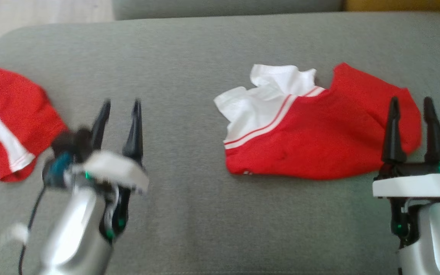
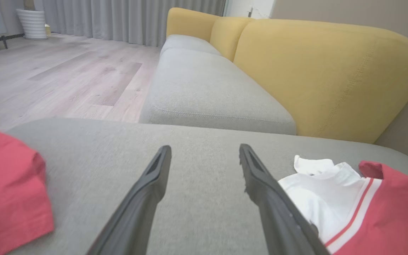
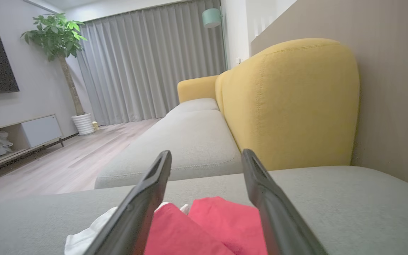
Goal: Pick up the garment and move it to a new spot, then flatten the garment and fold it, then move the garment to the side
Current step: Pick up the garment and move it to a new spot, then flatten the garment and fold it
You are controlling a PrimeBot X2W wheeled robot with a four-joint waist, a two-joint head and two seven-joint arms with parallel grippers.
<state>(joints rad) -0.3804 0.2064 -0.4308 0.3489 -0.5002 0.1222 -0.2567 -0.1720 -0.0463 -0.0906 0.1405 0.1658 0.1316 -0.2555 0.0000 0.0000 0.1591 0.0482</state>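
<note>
Two grippers hang open over the grey cushion (image 1: 189, 57), and neither holds anything.

In the head view the garment (image 1: 311, 141), red with a white end, lies crumpled right of the cushion's middle, its red end reaching toward the right edge. A second red cloth (image 1: 10, 118) lies at the left edge. The right gripper (image 1: 411, 100) is poised over the garment's right end, fingers apart and pointing at the far edge. The left gripper (image 1: 122, 102), blurred, is over bare cushion between the two cloths. The step in hand looks like the pick-up. It would go best if the right fingers came down around a raised fold and pinched one bunch, not scraping the cushion.

In the left wrist view the left gripper (image 2: 204, 147) is wide and low over the cushion, with the garment (image 2: 384, 212) just beside its right finger and the red cloth (image 2: 5, 191) off to the left.

In the right wrist view the right gripper (image 3: 207, 152) is wide, and the garment's (image 3: 218, 219) red folds lie between and below its fingers. Whether they touch cannot be told.
</note>
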